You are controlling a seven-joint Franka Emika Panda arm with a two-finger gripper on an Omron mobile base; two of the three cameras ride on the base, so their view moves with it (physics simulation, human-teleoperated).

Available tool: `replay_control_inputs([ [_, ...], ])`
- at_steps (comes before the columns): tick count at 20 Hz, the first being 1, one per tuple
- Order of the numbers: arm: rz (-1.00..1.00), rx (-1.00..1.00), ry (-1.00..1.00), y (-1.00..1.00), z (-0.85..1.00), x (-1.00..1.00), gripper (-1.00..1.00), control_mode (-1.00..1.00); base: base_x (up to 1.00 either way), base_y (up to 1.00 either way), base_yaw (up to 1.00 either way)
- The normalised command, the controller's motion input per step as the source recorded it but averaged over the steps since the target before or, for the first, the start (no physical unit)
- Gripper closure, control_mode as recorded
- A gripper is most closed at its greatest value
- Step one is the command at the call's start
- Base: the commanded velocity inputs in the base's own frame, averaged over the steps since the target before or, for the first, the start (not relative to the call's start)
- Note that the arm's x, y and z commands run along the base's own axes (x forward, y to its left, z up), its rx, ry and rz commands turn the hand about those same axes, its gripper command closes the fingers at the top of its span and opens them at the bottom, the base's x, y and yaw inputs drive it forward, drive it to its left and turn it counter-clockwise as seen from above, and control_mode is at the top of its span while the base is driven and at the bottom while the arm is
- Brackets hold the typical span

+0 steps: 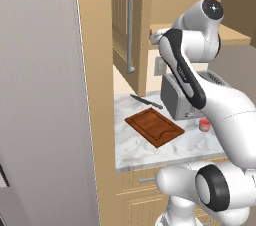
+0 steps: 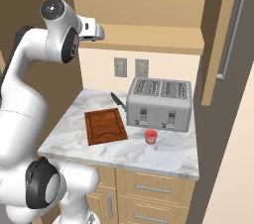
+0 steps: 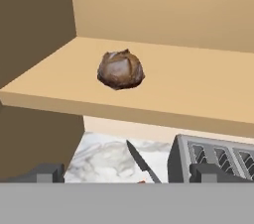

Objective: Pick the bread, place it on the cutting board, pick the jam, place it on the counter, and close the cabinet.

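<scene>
While its 2 jaws stand wide apart and empty, the gripper [image 3: 126, 176] sits at the bottom of the hand view, facing the bread [image 3: 120, 70] at frame centre on the open cabinet [image 3: 163, 84] shelf. Below, lower in frame, lie a knife [image 3: 142, 163], toaster [image 2: 159, 103], cutting board [image 2: 104, 125] and jam [image 2: 151, 136] on the counter [image 2: 124, 153].

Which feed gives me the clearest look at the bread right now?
The hand view: the bread sits unobstructed on the cabinet shelf, facing the camera, above the toaster and knife. In the left base view the arm blocks the shelf; in the right base view the arm and gripper hide the bread.
</scene>
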Motion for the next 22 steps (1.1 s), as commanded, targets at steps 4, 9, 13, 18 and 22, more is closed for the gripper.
replay_control_inputs([
  [4,0.00,0.03,-0.06,0.00,0.00,0.16,-1.00,-1.00,0.00,0.00,0.00],
  [9,0.00,0.03,-0.03,0.02,0.00,0.23,-1.00,-1.00,0.00,0.00,0.00],
  [13,0.00,0.02,0.00,0.07,0.00,0.20,-1.00,-1.00,0.00,0.00,0.00],
  [18,0.00,0.01,0.00,0.12,0.00,0.24,-1.00,-1.00,0.00,0.00,0.00],
  [22,0.00,0.00,0.00,0.10,0.00,0.30,-1.00,-1.00,0.00,0.00,0.00],
])
